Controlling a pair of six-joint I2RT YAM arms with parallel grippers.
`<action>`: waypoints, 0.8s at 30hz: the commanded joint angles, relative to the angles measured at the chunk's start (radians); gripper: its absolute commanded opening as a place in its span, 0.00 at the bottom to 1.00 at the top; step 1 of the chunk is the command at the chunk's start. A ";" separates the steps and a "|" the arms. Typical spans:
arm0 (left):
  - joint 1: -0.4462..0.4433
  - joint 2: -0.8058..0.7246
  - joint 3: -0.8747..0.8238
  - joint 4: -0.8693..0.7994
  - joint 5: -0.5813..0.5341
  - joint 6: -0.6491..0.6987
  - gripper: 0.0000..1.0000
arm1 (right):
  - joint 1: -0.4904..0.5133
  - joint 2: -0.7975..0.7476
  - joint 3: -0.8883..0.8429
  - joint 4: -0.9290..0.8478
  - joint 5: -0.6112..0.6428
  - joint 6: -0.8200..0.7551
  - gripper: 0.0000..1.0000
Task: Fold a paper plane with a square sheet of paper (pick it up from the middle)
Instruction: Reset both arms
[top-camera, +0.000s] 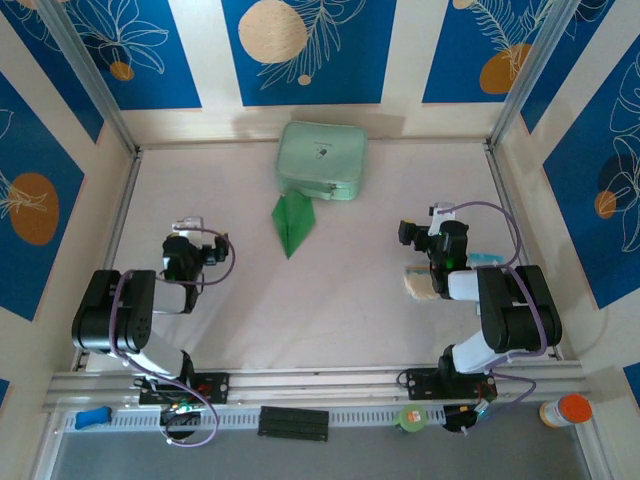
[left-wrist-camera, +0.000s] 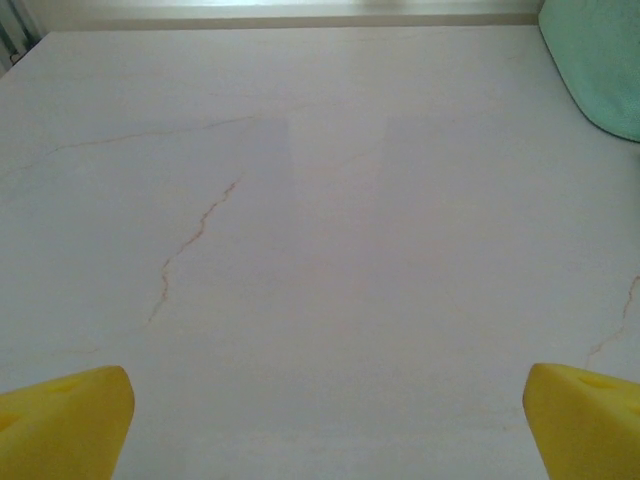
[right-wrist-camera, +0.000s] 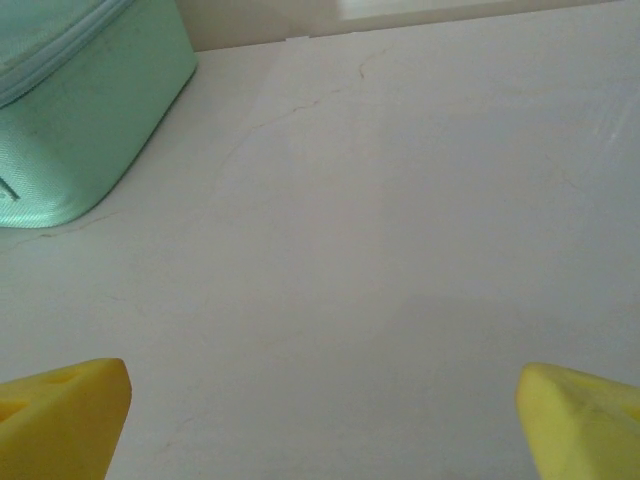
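Observation:
The bright green paper lies flat on the table as a narrow, pointed paper plane (top-camera: 293, 222), tip toward the near side, just in front of the pale mint zip pouch (top-camera: 322, 160). No gripper touches it. My left gripper (top-camera: 190, 226) hovers over bare table well to its left, yellow fingertips (left-wrist-camera: 62, 420) spread wide and nothing between them. My right gripper (top-camera: 428, 224) is well to the plane's right, also open, with fingertips (right-wrist-camera: 585, 415) wide apart over bare table.
The pouch (left-wrist-camera: 600, 70) (right-wrist-camera: 80, 110) sits at the back centre. A beige object (top-camera: 420, 285) lies under the right arm. An orange-capped bottle (top-camera: 567, 410) and a green round item (top-camera: 412, 418) stand beyond the near rail. Walls close in the table's sides.

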 joint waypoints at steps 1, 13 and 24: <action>-0.017 0.012 0.036 0.023 -0.023 0.034 0.99 | -0.010 0.007 0.008 0.026 -0.040 -0.016 0.99; -0.016 0.013 0.054 -0.017 0.145 0.090 0.99 | -0.010 0.007 0.007 0.027 -0.041 -0.017 0.99; -0.008 0.016 0.067 -0.031 0.132 0.079 0.99 | -0.010 0.007 0.007 0.027 -0.040 -0.017 0.99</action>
